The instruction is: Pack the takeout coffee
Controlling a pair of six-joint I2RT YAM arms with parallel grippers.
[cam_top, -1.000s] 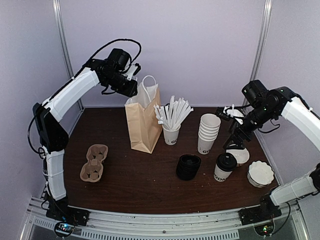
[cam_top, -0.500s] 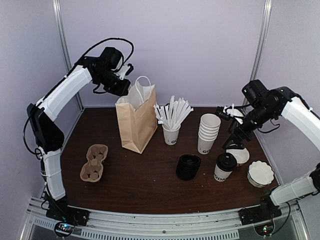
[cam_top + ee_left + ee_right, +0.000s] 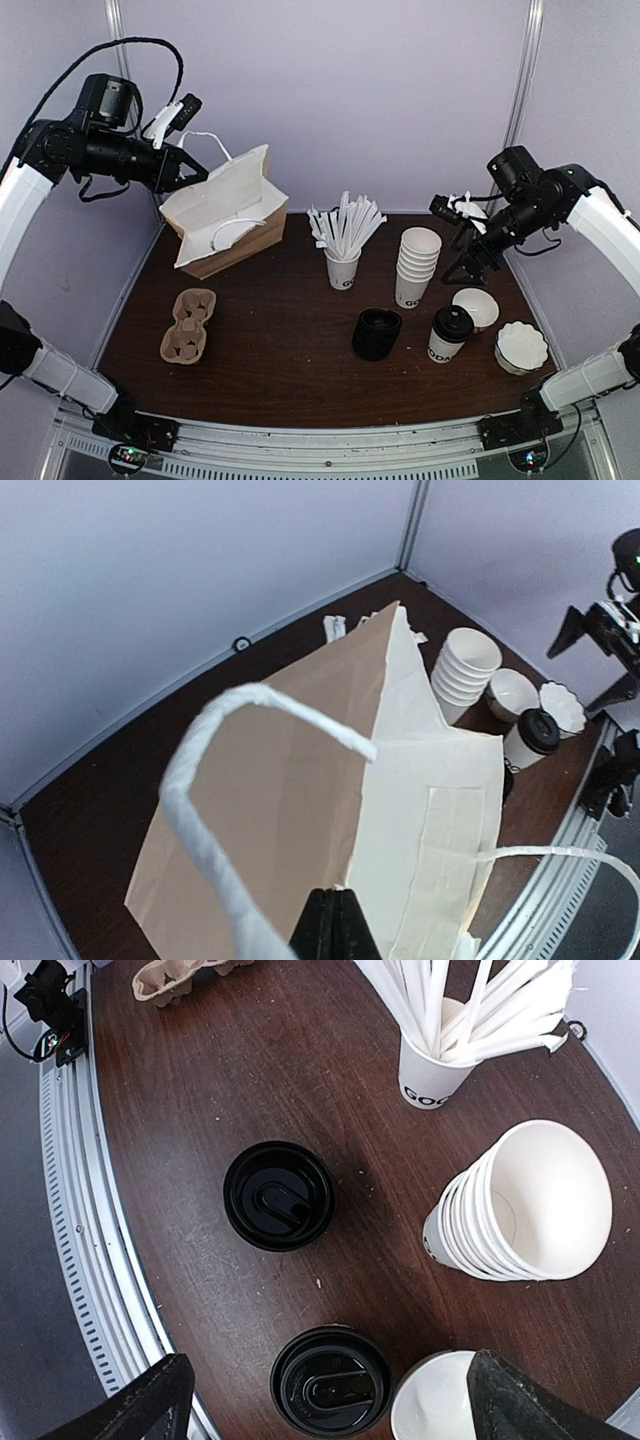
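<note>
Top view, step: the brown paper bag (image 3: 225,210) hangs tilted above the table at 10 o'clock. I judge the job now is getting it where the cup can go in.
Top view, doing it well: I'd set the bag upright with its mouth gaping before the other arm brings anything over. Tilted like this, a lidded cup could tip inside.
Top view, takeout coffee (image 3: 450,335): it stands upright at 4 o'clock on the table, black dome lid on. The stack of black lids (image 3: 377,333) is at its 9 o'clock and a white bowl (image 3: 476,305) just beside it at 1 o'clock.
Top view, left gripper (image 3: 186,166): it is fully closed on the bag's top edge and carries the bag.
Top view, right gripper (image 3: 458,240): its jaws are spread wide and hold nothing. It hovers above the bowl.
Left wrist view, grip: the dark fingers (image 3: 335,930) are pinched together on the bag's rim, between the two white handles.
Left wrist view, coffee (image 3: 530,740): it is far off at 3 o'clock, beside the stack of lidless cups (image 3: 460,670).
Right wrist view, right gripper (image 3: 328,1360): both fingers stand far apart and touch nothing.
Right wrist view, coffee lid (image 3: 330,1385): it sits between the fingers and well below them.
Right wrist view, doing it well: I'd come straight down and close on the paper wall below the lid, not on the lid itself.
</note>
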